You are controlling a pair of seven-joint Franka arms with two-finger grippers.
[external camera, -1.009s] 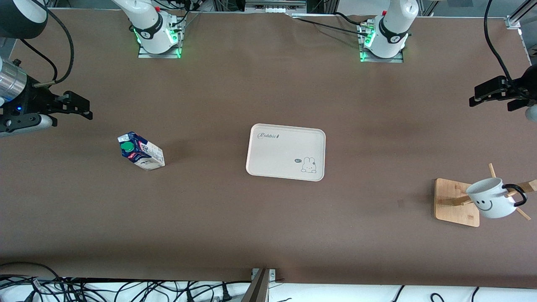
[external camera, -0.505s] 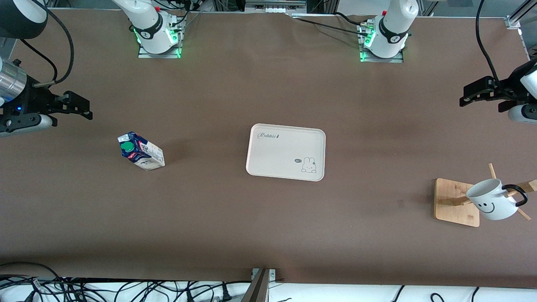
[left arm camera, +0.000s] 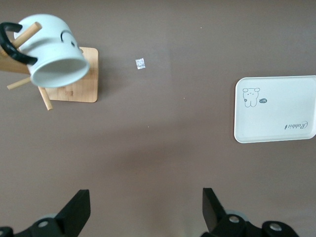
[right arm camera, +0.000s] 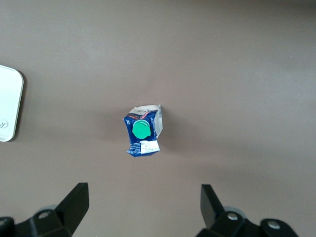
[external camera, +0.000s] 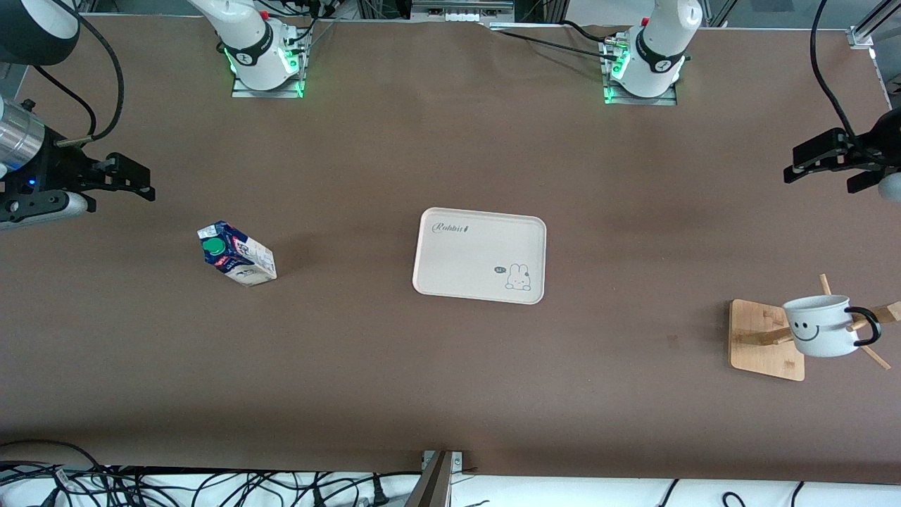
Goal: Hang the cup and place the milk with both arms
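Observation:
The white cup point(external camera: 820, 325) with the black handle and smiley face hangs on a peg of the wooden rack point(external camera: 764, 338) at the left arm's end of the table; it also shows in the left wrist view point(left arm camera: 54, 54). The blue and white milk carton point(external camera: 236, 255) with a green cap stands on the table toward the right arm's end, below my right gripper in the right wrist view point(right arm camera: 143, 131). My left gripper point(external camera: 802, 163) is open and empty, up over bare table point(left arm camera: 145, 207). My right gripper point(external camera: 144, 183) is open and empty, up in the air point(right arm camera: 143, 205).
A white rabbit tray point(external camera: 480, 255) lies mid-table, also seen in the left wrist view point(left arm camera: 276, 111). A small pale scrap point(left arm camera: 140, 63) lies on the table near the rack. Cables run along the table's front edge.
The cup has swung on its peg and now hangs more level. My left gripper shifted toward the middle of the table and back. The right arm has not moved.

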